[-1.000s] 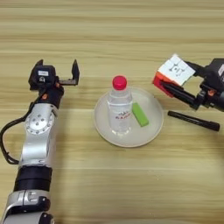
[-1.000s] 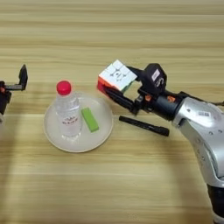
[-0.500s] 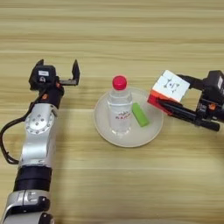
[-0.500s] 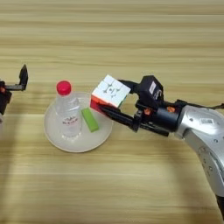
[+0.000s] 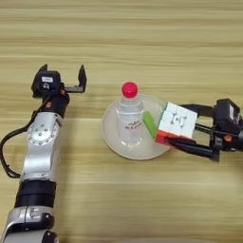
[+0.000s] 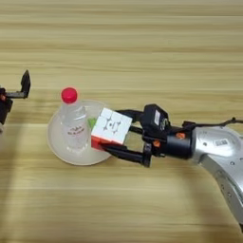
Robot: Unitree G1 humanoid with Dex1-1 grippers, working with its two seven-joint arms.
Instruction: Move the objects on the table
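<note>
Black fingers of the right tool [image 6: 124,136] are clamped on the small multicoloured puzzle cube with a white face [image 6: 111,127], held over the right rim of a round beige plate [image 5: 113,143]. Just left of the cube, a green bar [image 5: 150,123] and the clear plastic bottle with a red cap [image 5: 129,115] stand on that plate. Far left on the light-brown wooden table [image 5: 142,42], the left tool [image 5: 64,77] is held with fingers spread and nothing between them.

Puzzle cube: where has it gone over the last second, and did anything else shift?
The right gripper, shut on the puzzle cube, carried it toward the robot and slightly left, from beside the plate to over its right rim, close to the bottle. The green piece is now partly hidden behind the cube. The bottle, the plate and the open left gripper, parked on the left, stayed put.
</note>
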